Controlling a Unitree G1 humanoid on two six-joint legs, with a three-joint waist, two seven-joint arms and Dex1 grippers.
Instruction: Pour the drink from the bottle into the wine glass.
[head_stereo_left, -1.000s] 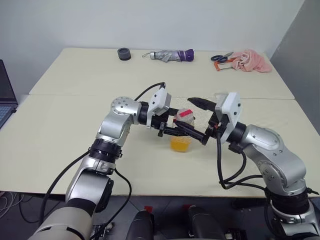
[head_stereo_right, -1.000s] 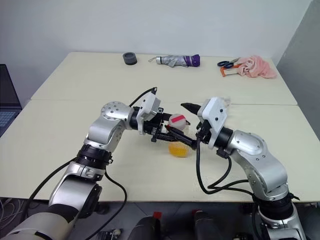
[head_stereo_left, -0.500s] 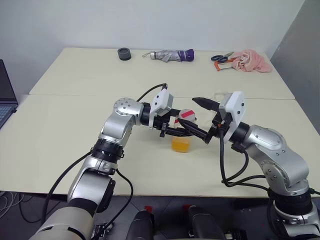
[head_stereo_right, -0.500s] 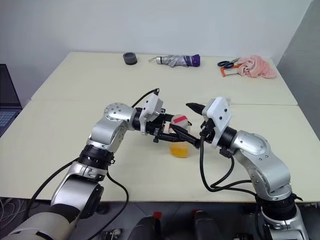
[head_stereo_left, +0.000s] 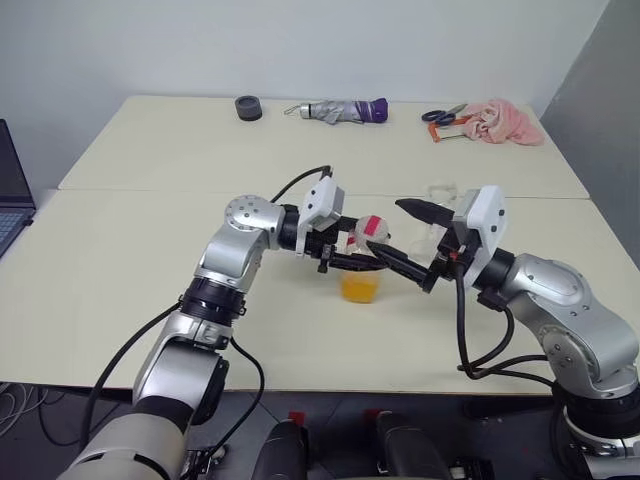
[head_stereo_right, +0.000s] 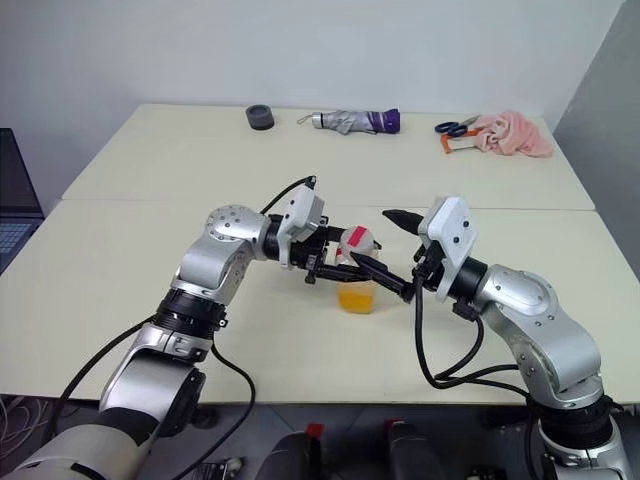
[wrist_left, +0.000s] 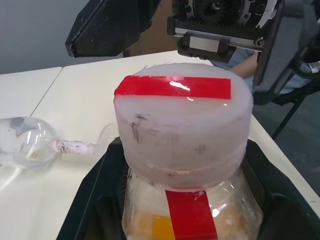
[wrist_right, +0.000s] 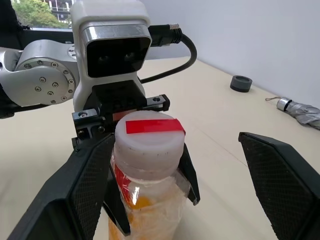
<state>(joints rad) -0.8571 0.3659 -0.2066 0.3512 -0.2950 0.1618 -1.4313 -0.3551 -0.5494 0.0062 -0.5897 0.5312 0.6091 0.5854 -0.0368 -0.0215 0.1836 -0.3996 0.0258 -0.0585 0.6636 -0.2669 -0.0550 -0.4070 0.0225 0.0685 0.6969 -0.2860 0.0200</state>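
Clear plastic bottle (wrist_right: 148, 187) half-hidden in closed left end effector (head_stereo_left: 352, 262), right end effector (head_stereo_left: 421, 243) wide open beside its cap (wrist_right: 149, 138).

The bottle (head_stereo_left: 362, 262) is partly hidden in the head views: the left tool (head_stereo_left: 352, 262) crosses its middle, so only the cap and the drink (head_stereo_left: 360, 288) at its base show. In the left wrist view the bottle's lower body is cut off at 6 o'clock. The wine glass (wrist_left: 27, 145) lies on the counter (head_stereo_left: 150, 250), its bowl running past the 9 o'clock edge there, its foot hidden behind the bottle. In the left eye view the glass, at 2 o'clock from the bottle, is largely covered by the right tool (head_stereo_left: 418, 245).
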